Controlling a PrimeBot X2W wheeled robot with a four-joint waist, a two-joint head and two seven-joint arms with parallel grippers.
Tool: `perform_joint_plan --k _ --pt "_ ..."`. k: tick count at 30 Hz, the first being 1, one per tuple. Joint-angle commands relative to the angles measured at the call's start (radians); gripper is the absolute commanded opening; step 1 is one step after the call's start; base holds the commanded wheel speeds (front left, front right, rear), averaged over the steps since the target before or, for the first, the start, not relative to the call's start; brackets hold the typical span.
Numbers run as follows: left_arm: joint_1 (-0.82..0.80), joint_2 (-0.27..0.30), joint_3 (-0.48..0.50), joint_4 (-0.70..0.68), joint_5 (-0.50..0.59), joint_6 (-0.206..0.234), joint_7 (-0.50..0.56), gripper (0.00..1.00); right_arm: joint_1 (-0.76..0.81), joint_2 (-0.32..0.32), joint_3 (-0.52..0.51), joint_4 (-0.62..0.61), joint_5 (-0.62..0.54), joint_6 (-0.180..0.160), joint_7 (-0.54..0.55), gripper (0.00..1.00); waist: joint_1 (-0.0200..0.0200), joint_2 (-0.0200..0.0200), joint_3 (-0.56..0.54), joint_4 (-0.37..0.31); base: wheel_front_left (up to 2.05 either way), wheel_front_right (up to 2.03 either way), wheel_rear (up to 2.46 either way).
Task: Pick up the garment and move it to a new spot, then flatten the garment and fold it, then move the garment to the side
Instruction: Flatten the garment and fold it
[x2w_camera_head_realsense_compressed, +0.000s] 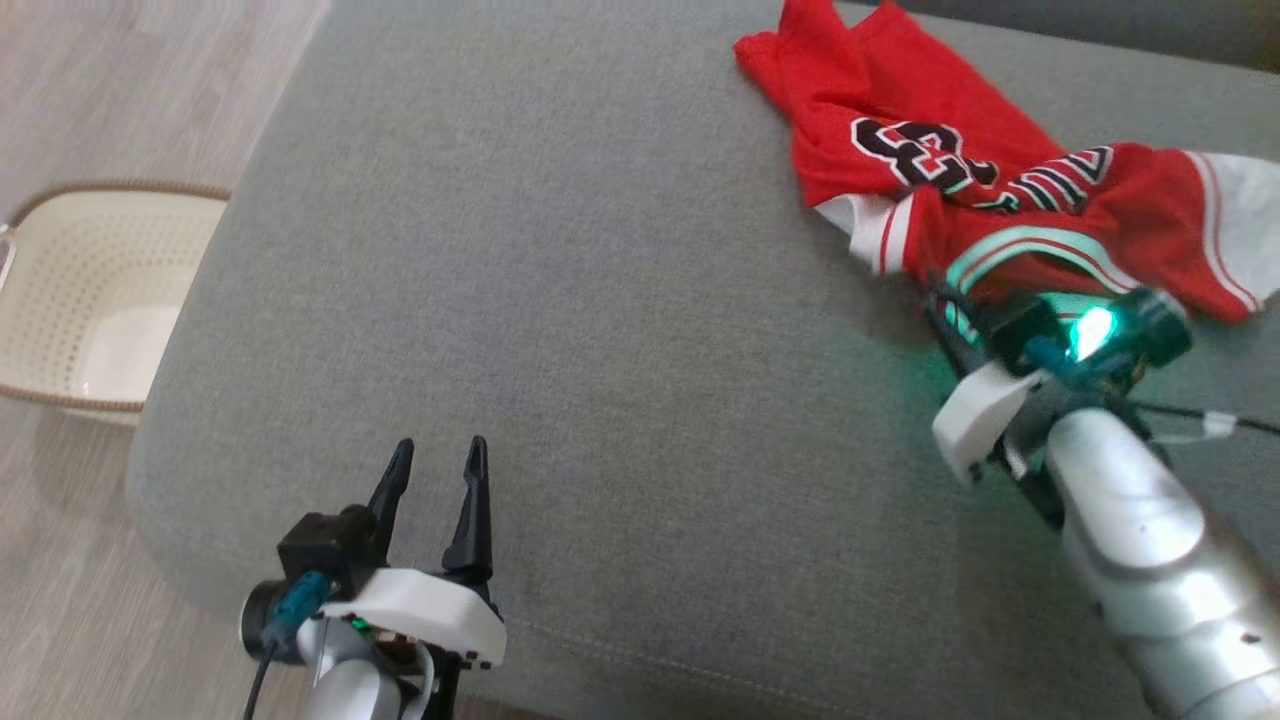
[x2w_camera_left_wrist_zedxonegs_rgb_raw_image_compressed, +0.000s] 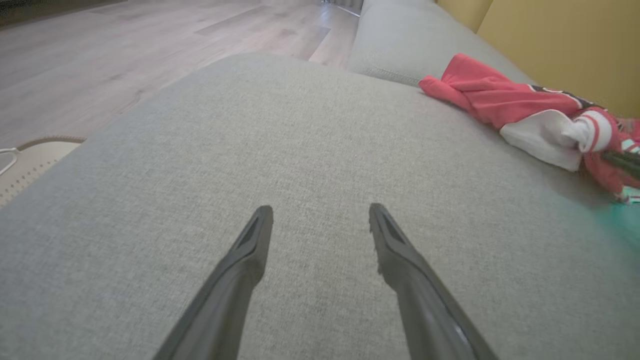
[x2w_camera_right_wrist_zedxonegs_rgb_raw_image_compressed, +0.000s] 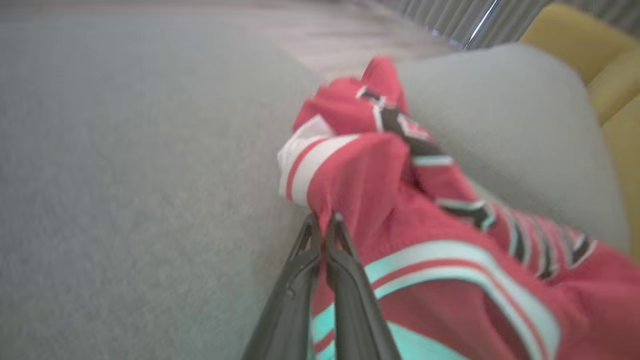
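**A:** What do you have on the left?

**B:** You have one cream basket (x2w_camera_head_realsense_compressed: 100, 290) on the wooden floor (x2w_camera_head_realsense_compressed: 60, 80), just beside the grey sofa cushion (x2w_camera_head_realsense_compressed: 600, 300). Next comes your left tool (x2w_camera_head_realsense_compressed: 440, 445), over the near edge of the cushion. Its two fingers stand wide apart and hold nothing.

**A:** And where is the garment?

**B:** You have one red garment (x2w_camera_head_realsense_compressed: 900, 170). It lies crumpled at the far right of the cushion and has white and mint stripes. Your right tool (x2w_camera_right_wrist_zedxonegs_rgb_raw_image_compressed: 322, 217) is at its near edge, and the two fingers are pressed together on a fold of the red cloth.
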Motion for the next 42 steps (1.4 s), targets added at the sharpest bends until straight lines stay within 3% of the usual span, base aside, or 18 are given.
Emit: perform_joint_plan --k 1,7,17,23,30,36,42 --pt "-0.017 0.005 0.039 -0.025 0.001 0.007 -0.006 1.0 -0.061 0.004 -0.014 -0.053 -0.017 0.006 -0.024 0.0 0.0 0.0 -0.025 -0.018 0.0 0.0 0.0" --pt "0.007 0.005 0.03 -0.019 -0.007 0.011 -0.006 1.0 -0.11 -0.027 -0.087 -0.14 -0.036 0.006 -0.04 0.0 0.0 0.0 -0.08 -0.049 0.0 0.0 0.0" --pt "0.06 0.005 0.047 -0.013 0.001 0.015 -0.006 1.0 -0.063 -0.157 -0.186 -0.382 0.022 0.006 0.023 0.0 0.0 0.0 -0.156 -0.15 0.0 0.0 0.0" --pt "0.065 0.005 0.042 -0.008 0.005 0.01 -0.006 1.0 -0.114 -0.216 -0.149 -0.494 0.045 0.006 0.074 0.0 0.0 0.0 -0.181 -0.175 0.0 0.0 0.0" --pt "0.048 0.005 0.011 -0.002 -0.004 0.004 -0.006 1.0 -0.332 -0.256 0.033 -0.474 0.05 0.006 0.098 0.0 0.0 0.0 -0.176 -0.103 0.0 0.0 0.0" --pt "0.052 0.005 0.001 0.005 -0.009 0.009 -0.006 1.0 -0.527 -0.206 0.15 -0.369 0.084 0.006 0.039 0.0 0.0 0.0 -0.165 -0.001 0.0 0.0 0.0" --pt "0.07 0.005 0.02 -0.005 -0.007 0.016 -0.006 1.0 -0.518 -0.191 0.179 -0.334 0.134 0.006 -0.035 0.0 0.0 0.0 -0.157 0.021 0.0 0.0 0.0"
